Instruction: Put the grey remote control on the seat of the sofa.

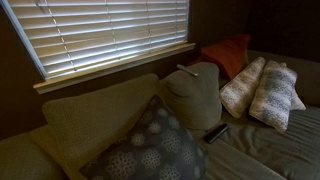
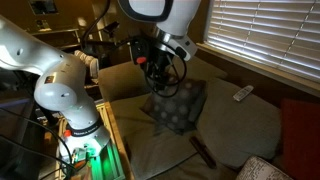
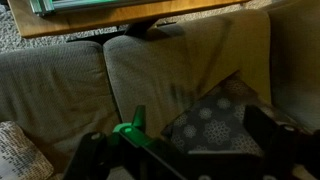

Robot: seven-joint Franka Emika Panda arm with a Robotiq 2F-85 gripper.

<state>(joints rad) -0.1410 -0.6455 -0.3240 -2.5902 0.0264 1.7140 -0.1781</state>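
The grey remote control point(image 1: 187, 70) lies on top of a puffy back cushion under the window; it also shows in an exterior view point(image 2: 242, 94). The seat of the sofa point(image 1: 272, 150) is broad and olive-tan, and shows in an exterior view point(image 2: 160, 152) and in the wrist view point(image 3: 150, 70). My gripper point(image 2: 155, 82) hangs open and empty above a dark patterned pillow point(image 2: 178, 106), well to the side of the grey remote. In the wrist view my gripper point(image 3: 180, 158) has its fingers spread wide over that pillow point(image 3: 215, 128). The grey remote is out of the wrist view.
A black remote point(image 1: 217, 132) lies on the seat by the patterned pillow point(image 1: 150, 148), also in an exterior view point(image 2: 203, 152). A red pillow point(image 1: 228, 55) and two pale patterned pillows point(image 1: 262, 92) stand further along. A wooden table edge point(image 3: 120, 18) faces the sofa.
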